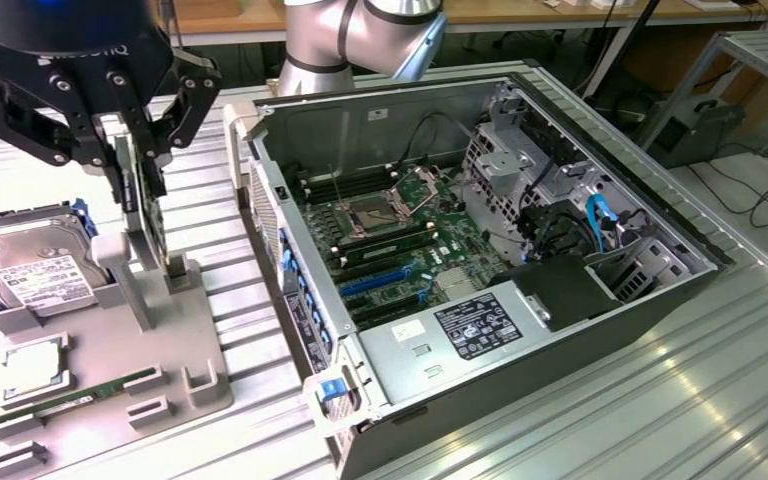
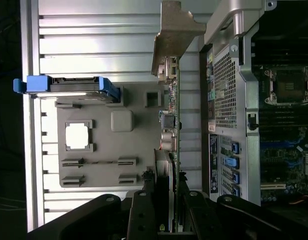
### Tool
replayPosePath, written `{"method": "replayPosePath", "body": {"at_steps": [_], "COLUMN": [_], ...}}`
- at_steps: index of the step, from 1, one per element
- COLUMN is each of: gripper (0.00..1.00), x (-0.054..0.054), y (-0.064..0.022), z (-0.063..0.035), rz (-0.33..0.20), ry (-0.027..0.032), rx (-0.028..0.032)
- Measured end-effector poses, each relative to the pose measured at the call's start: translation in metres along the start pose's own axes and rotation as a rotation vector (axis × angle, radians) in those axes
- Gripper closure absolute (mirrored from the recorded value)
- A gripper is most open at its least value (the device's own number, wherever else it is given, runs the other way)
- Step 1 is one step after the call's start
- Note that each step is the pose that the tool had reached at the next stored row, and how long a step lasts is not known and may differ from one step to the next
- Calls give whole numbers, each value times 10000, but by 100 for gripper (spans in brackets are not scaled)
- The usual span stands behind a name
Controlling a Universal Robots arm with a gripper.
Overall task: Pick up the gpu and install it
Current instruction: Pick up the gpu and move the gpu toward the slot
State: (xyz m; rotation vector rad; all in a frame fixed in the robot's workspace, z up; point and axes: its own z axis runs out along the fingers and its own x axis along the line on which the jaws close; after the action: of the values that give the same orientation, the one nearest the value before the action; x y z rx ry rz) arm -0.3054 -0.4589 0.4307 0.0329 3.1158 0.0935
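Note:
The gpu (image 1: 145, 215) is a thin green card standing on edge over the grey holder tray (image 1: 184, 350) at the exterior view's left. My gripper (image 1: 137, 165) comes down on it from above, its black fingers shut on the card's two faces. The card's lower end sits at the tray's upright slot posts; I cannot tell whether it still rests in them. The wrist view has the gpu (image 2: 172, 125) edge-on, its silver end bracket (image 2: 176, 30) at the far end, and my gripper (image 2: 172, 192) clamped on the near end.
The open computer case (image 1: 398, 370) lies at the exterior view's right of the tray, its motherboard with blue slots (image 1: 377, 282) exposed. On the tray are a hard drive (image 1: 31, 265), a square chip (image 1: 31, 365) and a memory stick (image 1: 80, 393). The arm's base (image 1: 344, 40) stands behind the case.

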Motion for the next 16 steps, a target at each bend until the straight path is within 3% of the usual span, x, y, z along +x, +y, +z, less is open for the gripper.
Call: {"method": "replayPosePath", "body": {"at_steps": [14,16], "gripper": [73,73], "x": [-5,-6], "y": [12,14], "z": [-203,-216], "rz": [0,-2], "ry": [0,0], "rx": [0,64]}}
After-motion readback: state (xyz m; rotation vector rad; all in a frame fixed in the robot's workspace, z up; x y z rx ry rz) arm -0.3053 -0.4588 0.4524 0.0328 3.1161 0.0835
